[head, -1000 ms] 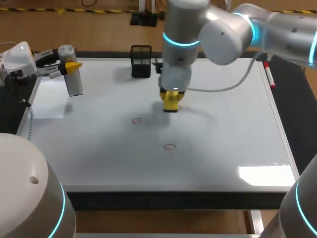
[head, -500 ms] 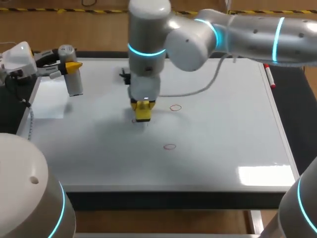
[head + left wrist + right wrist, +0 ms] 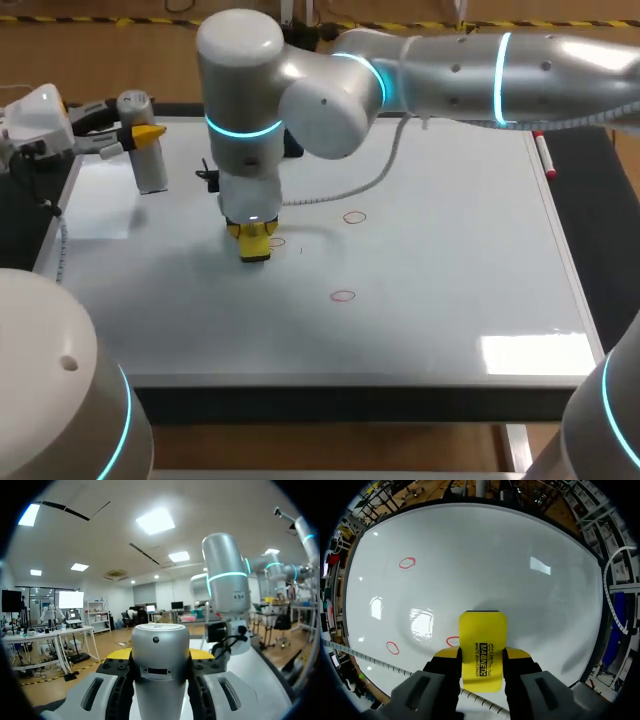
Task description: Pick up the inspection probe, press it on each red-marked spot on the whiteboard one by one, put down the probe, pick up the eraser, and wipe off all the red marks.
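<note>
Head and wrist views. The right arm (image 3: 450,70) entered from the right and reached past the middle of the whiteboard (image 3: 450,260), which lay on the dark worktop (image 3: 600,230). The right fingers (image 3: 517,655) were closed on the yellow eraser (image 3: 482,630), one from each side, holding it low at the board left of centre; whether it touched the surface could not be told. Three red marks were visible: one (image 3: 277,241) just right of the eraser and partly hidden by it in the right wrist view, one (image 3: 354,216) farther right, and one (image 3: 343,295) nearer. At the board's far left corner the left fingers (image 3: 116,654) gripped the inspection probe (image 3: 150,165) — a silver cylinder, held upright. A red marker pen (image 3: 545,155) lay along the board's right edge.
</note>
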Available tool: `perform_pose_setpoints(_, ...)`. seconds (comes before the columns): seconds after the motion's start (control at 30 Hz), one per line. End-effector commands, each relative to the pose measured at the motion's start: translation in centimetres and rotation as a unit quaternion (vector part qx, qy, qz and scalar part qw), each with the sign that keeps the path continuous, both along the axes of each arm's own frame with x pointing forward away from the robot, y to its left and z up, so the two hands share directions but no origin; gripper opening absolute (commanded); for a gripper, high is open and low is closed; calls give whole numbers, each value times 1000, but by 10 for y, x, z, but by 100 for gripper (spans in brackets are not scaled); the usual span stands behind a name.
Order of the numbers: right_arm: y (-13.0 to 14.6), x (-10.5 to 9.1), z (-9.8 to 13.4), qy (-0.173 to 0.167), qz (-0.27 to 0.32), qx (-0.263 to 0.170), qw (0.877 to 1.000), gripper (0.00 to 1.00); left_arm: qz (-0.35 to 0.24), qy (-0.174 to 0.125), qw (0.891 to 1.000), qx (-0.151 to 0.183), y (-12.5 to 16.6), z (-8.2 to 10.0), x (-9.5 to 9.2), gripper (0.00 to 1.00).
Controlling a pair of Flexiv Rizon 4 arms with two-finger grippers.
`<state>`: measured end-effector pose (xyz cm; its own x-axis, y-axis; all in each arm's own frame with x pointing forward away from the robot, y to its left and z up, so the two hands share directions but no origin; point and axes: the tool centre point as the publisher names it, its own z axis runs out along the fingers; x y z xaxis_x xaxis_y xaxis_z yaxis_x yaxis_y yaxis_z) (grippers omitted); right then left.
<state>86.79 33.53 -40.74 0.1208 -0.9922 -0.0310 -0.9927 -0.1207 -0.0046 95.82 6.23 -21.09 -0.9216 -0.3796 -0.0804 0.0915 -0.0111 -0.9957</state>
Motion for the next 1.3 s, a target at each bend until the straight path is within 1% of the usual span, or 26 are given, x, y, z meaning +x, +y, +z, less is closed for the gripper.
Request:
perform_pose_setpoints(0.03, 0, 0, -1, -5, -1, -9, 1000, 0, 1, 1, 1000, 1, 0, 2, -1, 0)
perform_pose_setpoints(0.37, -7, 0, -9, -4, -5, -7, 1000, 0, 1, 1, 1000, 1, 0, 2, -1, 0)
perform_pose_setpoints(0.67, -17, 0, -14, -13, -16, -12, 1000, 0, 1, 1, 1000, 1, 0, 2, -1, 0)
perform_pose_setpoints(0.9, -30, 3, -14, -17, -26, -15, 999, 0, 1, 1, 1000, 1, 0, 2, -1, 0)
perform_pose_setpoints(1.3, -63, 6, -19, -13, -53, -27, 998, 0, 1, 1, 1000, 1, 0, 2, -1, 0)
